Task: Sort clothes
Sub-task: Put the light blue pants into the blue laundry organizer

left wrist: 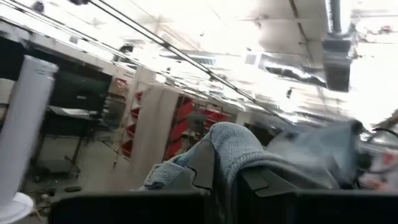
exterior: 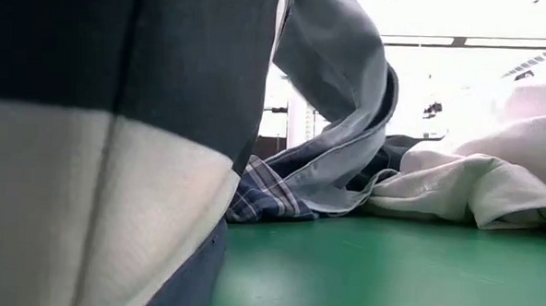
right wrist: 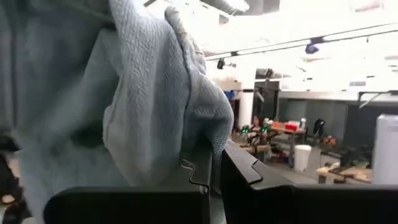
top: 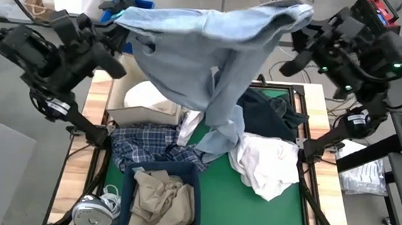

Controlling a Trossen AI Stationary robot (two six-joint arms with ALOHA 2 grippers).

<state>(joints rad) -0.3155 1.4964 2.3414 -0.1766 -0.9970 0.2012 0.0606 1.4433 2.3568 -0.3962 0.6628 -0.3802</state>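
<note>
We see two dark robot arms lifting one big light blue denim garment (top: 206,38) high over the green table top (top: 244,204). The left gripper (top: 115,18) pinches one top corner and the right gripper (top: 303,27) pinches the other, and both sets of fingers are clenched tight on the blue cloth. We think the arms hold it up and stretched wide so it hangs open and comes free of the other clothes. Its low end reaches down to the table, near the blue and white plaid shirt (top: 145,150), so it is not all the way up yet. We count five other clothes lying below. One plaid shirt is on the left. One dark navy piece (top: 268,116) lies at the back right. One crumpled white shirt (top: 268,167) is in front of it. Another white piece (top: 149,95) rests at the back left by a tan cardboard box (top: 140,115). One pair of tan trousers (top: 163,198) sits inside a dark blue fabric bin (top: 140,172), which looks like a sorting spot.
</note>
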